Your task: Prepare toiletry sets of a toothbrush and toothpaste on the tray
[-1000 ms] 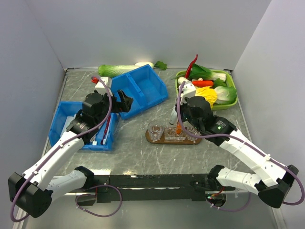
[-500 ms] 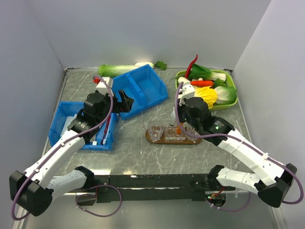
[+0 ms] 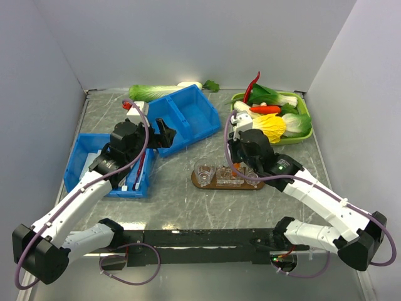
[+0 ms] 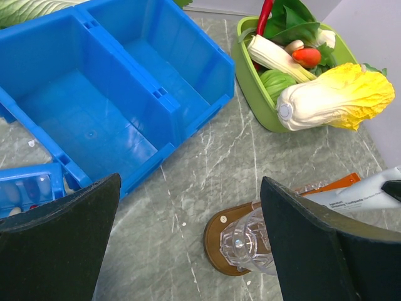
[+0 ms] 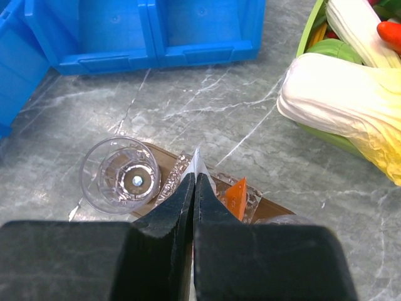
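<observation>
The brown wooden tray (image 3: 202,182) carries three clear cups. The left cup (image 5: 119,174) is empty. My right gripper (image 3: 237,162) hangs over the middle cup (image 3: 225,173) and is shut on the flat crimped end of a white toothpaste tube (image 5: 199,162). An orange tube end (image 5: 235,197) stands in that middle cup, right beside it. My left gripper (image 4: 189,207) is open and empty, above the table between the blue bins and the tray's left end (image 4: 219,241). Brushes, a red one (image 3: 139,166) among them, lie in the left blue bin (image 3: 81,157).
A two-compartment blue bin (image 3: 188,116) sits behind the left gripper, empty in the left wrist view. A green vegetable tray (image 3: 301,132) with cabbage, carrot and chilli stands at the back right. A Chinese cabbage (image 3: 156,92) lies along the back wall.
My right gripper has moved a little lower over the tray, still holding the tube. The left arm has barely moved.
</observation>
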`<state>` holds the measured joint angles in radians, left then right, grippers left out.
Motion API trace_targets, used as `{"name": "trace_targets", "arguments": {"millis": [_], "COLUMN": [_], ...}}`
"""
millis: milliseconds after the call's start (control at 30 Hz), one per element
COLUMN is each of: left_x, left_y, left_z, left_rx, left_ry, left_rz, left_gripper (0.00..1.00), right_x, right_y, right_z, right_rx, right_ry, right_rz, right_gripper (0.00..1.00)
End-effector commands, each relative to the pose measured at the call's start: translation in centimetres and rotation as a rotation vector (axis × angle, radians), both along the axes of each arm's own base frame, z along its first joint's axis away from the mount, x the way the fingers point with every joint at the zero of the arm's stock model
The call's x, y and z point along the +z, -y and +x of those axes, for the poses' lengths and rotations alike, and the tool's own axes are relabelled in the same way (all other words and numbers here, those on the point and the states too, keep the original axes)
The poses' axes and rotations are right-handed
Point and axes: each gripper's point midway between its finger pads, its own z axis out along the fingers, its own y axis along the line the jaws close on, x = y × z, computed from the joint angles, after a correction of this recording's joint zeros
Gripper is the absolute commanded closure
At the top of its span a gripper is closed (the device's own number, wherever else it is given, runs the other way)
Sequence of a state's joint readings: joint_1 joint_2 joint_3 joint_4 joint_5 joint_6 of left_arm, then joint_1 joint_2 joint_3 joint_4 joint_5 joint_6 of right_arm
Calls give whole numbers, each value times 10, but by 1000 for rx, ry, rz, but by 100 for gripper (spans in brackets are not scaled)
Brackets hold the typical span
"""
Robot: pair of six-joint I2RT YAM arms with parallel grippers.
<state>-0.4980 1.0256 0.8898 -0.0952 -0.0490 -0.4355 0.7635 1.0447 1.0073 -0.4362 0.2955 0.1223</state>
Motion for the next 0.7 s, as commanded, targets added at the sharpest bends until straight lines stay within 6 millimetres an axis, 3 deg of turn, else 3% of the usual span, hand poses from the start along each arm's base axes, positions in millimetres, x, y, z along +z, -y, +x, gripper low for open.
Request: {"name": "trace_targets", "arguments": {"millis": [0,667], "left_x": [15,10], "left_y": [5,8], "left_z": [2,3], "left_rx": [-17,-26], "left_ry": [26,10], "left_rz": [-28,-25], "left_gripper": [3,4], "right_x": [17,-11], "right_y": [-9,-11], "right_z": [10,16], "right_rx": [-13,-27], "right_ry": [65,44], "right_rz": [62,33], "right_gripper": [100,100]}}
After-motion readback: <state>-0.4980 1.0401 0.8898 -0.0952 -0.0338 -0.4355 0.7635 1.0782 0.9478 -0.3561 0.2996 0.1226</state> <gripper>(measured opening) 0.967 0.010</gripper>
